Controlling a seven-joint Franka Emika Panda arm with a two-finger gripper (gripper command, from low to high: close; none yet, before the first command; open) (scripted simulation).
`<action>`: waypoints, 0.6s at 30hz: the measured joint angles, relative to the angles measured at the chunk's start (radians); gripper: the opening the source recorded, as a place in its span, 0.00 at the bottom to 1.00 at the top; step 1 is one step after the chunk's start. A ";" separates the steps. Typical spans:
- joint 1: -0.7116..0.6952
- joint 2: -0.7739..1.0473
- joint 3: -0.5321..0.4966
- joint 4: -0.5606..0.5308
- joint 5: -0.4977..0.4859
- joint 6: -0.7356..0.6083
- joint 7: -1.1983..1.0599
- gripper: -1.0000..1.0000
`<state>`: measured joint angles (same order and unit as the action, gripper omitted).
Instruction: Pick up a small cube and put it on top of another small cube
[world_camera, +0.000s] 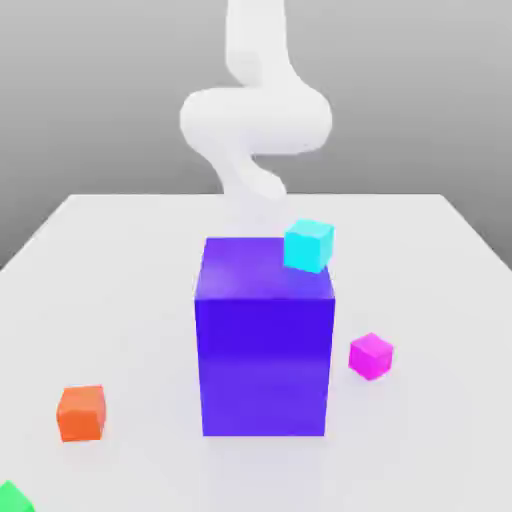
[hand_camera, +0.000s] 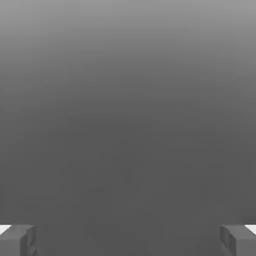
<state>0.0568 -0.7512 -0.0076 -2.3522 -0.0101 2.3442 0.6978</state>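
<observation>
Step looks like the approach: swing out from the arm (world_camera: 256, 120) around the blue block (world_camera: 265, 365), come down square over the magenta cube (world_camera: 371, 357), match jaws to its turned faces, then close low and centered. Cube sits lower than the arm, toward the exterior view's right and nearer that camera. Keep clear of the cyan cube (world_camera: 308, 246), also to the arm's right there. Gripper (hand_camera: 128, 241): fingers wide apart, nothing between them, touching nothing visible
</observation>
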 joint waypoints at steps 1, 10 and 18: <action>0.024 0.021 -0.003 -0.022 -0.004 0.019 -0.044 0.50; 0.224 0.197 -0.038 -0.210 -0.034 0.178 -0.418 0.50; 0.392 0.351 -0.068 -0.376 -0.050 0.318 -0.754 0.50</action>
<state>0.4490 -0.4001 -0.0760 -2.7280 -0.0605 2.6620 -0.0564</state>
